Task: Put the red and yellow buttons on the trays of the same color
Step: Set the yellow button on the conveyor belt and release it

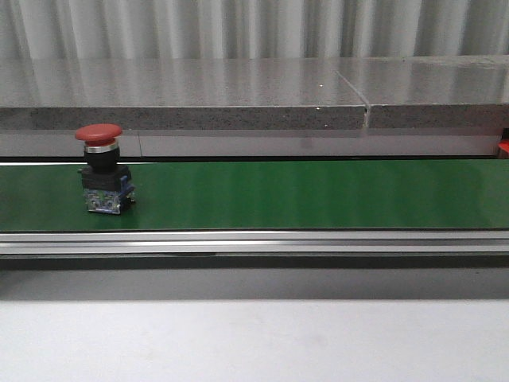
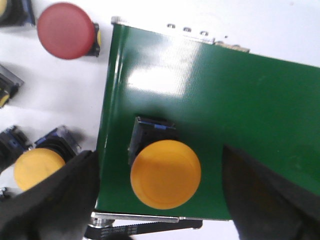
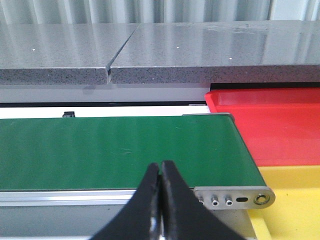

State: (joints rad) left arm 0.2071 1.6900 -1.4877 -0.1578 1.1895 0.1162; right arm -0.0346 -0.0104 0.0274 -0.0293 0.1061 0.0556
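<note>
In the left wrist view a yellow button [image 2: 165,173] stands on the green conveyor belt [image 2: 240,100] near its end. My left gripper [image 2: 157,167] is open, with one finger on each side of the button and neither touching it. In the front view a red button [image 1: 100,134] on a black and blue base stands on the belt at the left. My right gripper [image 3: 160,170] is shut and empty, held level above the table, back in front of the belt. Neither gripper shows in the front view.
On the white table beside the belt's end lie a loose red button [image 2: 66,30], a yellow button [image 2: 37,167] and parts of others at the picture's edge. A grey stone ledge [image 1: 238,91] runs behind the belt. The two trays sit at the belt's other end.
</note>
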